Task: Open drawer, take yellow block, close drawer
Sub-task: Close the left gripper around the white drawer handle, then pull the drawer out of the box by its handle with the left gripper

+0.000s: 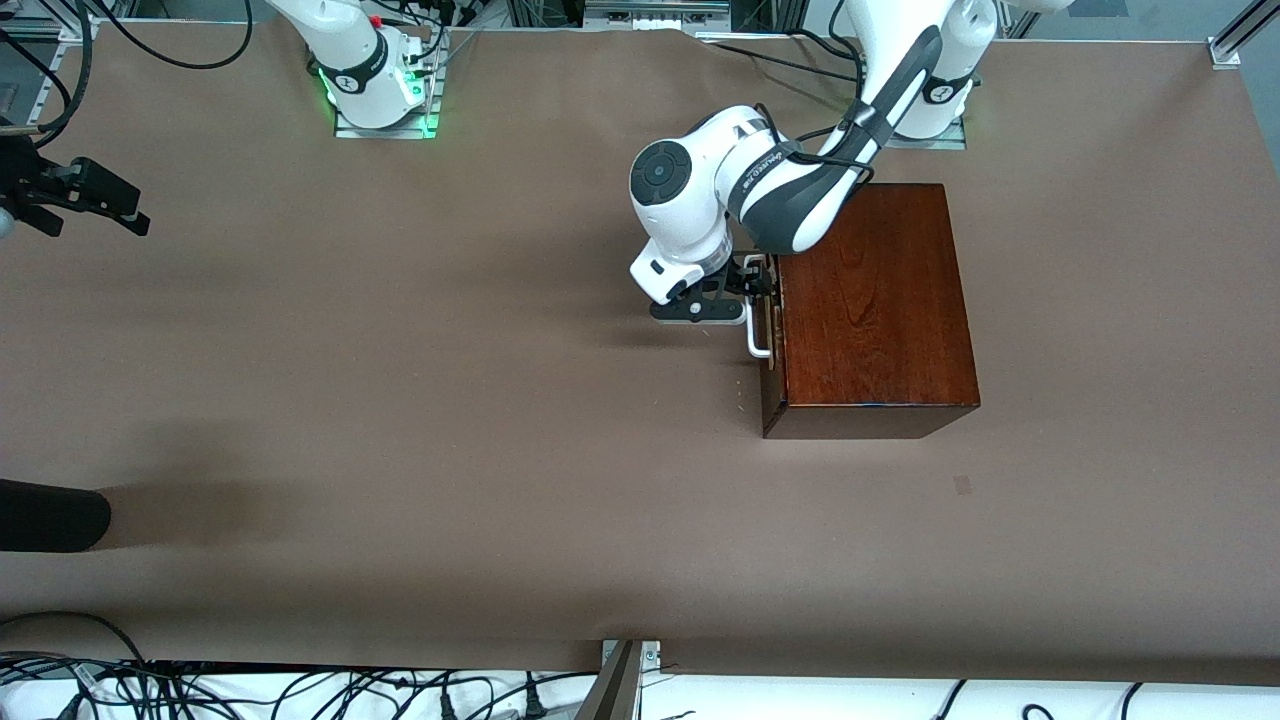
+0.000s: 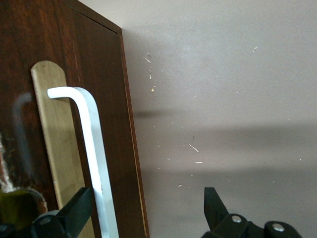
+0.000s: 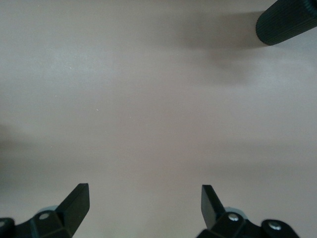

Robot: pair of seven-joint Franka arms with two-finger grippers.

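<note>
The glossy mahogany box (image 1: 872,300) stands on the table near the left arm's base. The drawer (image 2: 106,99) is shut, its dark front facing the right arm's end of the table. The white bar handle (image 1: 758,325) (image 2: 93,144) sits on a pale wooden strip. My left gripper (image 1: 757,278) (image 2: 147,203) is open at the handle. The bar lies between the fingers, close to one fingertip (image 2: 79,203). My right gripper (image 1: 100,222) (image 3: 144,196) hangs open over bare table at the right arm's end, holding nothing. The yellow block is hidden.
A black ribbed cylinder (image 1: 50,515) (image 3: 287,20) reaches in over the table's edge at the right arm's end, nearer the front camera than my right gripper. Brown paper (image 1: 450,400) covers the table. Cables (image 1: 300,690) lie along the front edge.
</note>
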